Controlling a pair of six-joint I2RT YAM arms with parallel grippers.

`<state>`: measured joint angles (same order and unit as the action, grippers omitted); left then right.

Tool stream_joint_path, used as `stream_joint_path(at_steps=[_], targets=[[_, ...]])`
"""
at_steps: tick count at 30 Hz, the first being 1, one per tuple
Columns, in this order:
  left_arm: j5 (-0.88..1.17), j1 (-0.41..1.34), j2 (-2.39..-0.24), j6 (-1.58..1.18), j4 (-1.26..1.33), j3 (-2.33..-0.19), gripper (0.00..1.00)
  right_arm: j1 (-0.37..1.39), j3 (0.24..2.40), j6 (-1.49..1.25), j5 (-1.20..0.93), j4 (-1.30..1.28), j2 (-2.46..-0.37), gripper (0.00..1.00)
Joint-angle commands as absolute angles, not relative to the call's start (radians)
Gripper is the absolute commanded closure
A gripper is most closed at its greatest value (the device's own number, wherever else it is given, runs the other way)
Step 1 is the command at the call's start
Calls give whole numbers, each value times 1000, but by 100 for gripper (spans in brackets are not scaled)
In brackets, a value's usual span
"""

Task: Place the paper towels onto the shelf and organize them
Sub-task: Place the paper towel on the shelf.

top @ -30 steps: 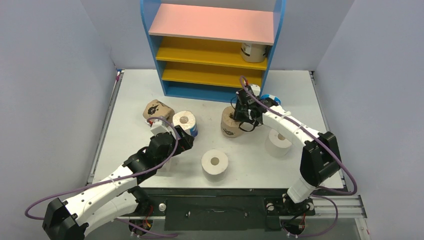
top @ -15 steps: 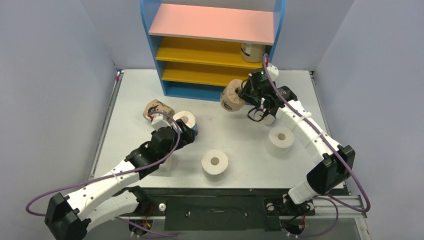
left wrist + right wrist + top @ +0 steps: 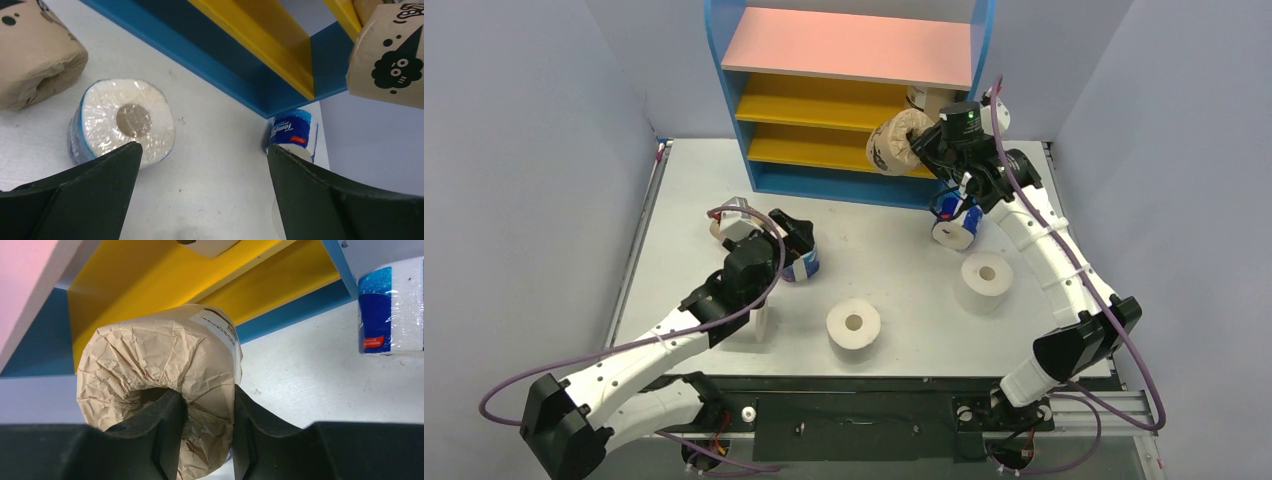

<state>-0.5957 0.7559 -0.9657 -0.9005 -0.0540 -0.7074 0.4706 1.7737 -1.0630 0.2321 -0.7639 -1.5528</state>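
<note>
Toward 1 o'clock in the overhead view, the right gripper (image 3: 204, 405) pinches the wall of a crinkled tan-wrapped paper towel roll (image 3: 155, 355), with 1 finger inside the hollow core and 1 outside. The roll hangs in the air before the right end of the blue-sided, pink-topped shelf (image 3: 849, 45), level with its 2 yellow boards. Its long axis is roughly level, running about 9 to 3 o'clock, gripped end toward 3. Near 9 o'clock, the left gripper (image 3: 202, 150) hovers with fingers spread wide beside a blue-and-white wrapped roll (image 3: 127, 122) standing on end, core up.
</note>
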Motion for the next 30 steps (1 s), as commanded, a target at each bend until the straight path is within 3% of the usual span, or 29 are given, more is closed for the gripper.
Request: stream_joint_path(at_steps=[1,8,18,30], targets=[[-608,732,-1015,-795,215,-763,4,461,1860,-1119,259,-751,-1581,69],[-434,646,-1169,-610,597,-774,4,445,1937,-1124,258,-770,-1625,69],[-182,565,-1414,-470,898,-873,4,444,2021,-1129,239,-785,-1689,69],[-5,564,-1601,-217,1080,-1013,4,445,2064,-1130,235,-790,-1726,69]])
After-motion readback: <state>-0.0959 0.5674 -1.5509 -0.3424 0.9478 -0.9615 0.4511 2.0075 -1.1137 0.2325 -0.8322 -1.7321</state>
